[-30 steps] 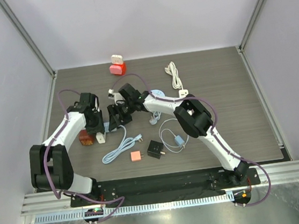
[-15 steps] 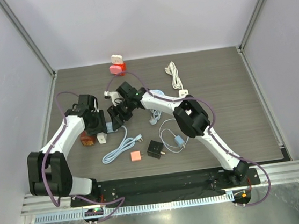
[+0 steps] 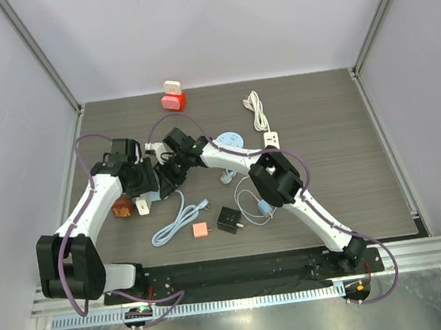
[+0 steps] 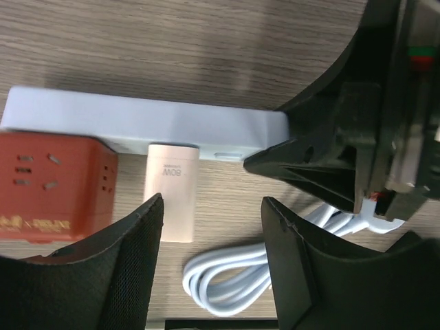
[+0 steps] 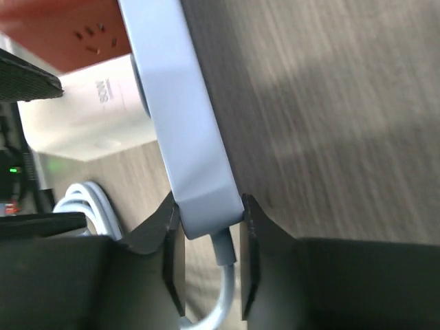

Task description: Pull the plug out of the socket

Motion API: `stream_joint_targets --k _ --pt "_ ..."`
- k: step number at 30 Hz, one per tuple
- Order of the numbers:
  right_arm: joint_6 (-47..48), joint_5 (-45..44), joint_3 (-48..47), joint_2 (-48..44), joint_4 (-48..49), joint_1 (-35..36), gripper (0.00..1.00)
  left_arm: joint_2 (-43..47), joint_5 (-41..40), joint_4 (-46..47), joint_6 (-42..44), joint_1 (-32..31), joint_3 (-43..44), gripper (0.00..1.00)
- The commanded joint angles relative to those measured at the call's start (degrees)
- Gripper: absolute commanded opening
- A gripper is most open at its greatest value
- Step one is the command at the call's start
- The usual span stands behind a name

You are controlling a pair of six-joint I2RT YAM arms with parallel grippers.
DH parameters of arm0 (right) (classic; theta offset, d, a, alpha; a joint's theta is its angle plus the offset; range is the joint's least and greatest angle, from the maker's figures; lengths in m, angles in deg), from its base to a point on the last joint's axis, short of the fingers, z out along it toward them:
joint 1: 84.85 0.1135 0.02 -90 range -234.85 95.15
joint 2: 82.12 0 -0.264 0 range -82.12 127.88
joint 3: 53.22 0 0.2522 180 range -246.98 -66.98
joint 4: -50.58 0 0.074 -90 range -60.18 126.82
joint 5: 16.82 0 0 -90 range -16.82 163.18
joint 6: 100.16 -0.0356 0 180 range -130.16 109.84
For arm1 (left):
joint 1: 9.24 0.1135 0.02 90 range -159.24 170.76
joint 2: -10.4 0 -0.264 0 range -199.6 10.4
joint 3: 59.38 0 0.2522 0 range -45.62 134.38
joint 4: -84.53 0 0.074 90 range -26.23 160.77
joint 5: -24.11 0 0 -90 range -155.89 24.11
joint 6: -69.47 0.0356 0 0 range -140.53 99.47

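The socket is a white power strip (image 4: 137, 117) lying on the wooden table. A white plug (image 4: 170, 199), a charger block, is plugged into its side next to a red cube socket (image 4: 55, 182). My left gripper (image 4: 212, 220) is open above the table beside the plug. One finger is level with the plug's edge, and between the fingers are the plug's lower end and a coil of white cable (image 4: 234, 275) below. My right gripper (image 5: 208, 220) is shut on the cable end of the power strip (image 5: 179, 117). The plug (image 5: 89, 117) lies to its left. In the top view both grippers (image 3: 154, 180) meet at the left-centre.
At the back stand a pink-and-white adapter (image 3: 173, 97) and a bundled white extension lead (image 3: 258, 113), with a pale blue disc (image 3: 230, 140) nearby. In front lie a light-blue cable (image 3: 179, 217), a pink adapter (image 3: 201, 230), a black adapter (image 3: 228, 220) and a small blue charger with its wire (image 3: 263, 205).
My right gripper has closed on the end of the power strip. My left gripper has opened. Both arms and the strip have shifted a little to the left.
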Motion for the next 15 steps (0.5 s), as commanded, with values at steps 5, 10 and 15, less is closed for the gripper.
stream_joint_targets --k 5,10,15 --pt "-19.39 10.23 7.50 -1.21 7.81 -2.62 0.01 4.39 0.09 -2.94 -1.83 -0.10 -0.14 0.60" --pt "-28.88 12.96 14.81 -4.37 13.87 -3.50 0.01 7.38 -0.17 -4.60 -1.66 -0.10 0.03 0.58" --pt "-35.66 15.51 22.72 -5.87 24.14 -4.73 0.01 11.07 -3.08 -3.99 -2.01 -0.19 -1.28 0.59"
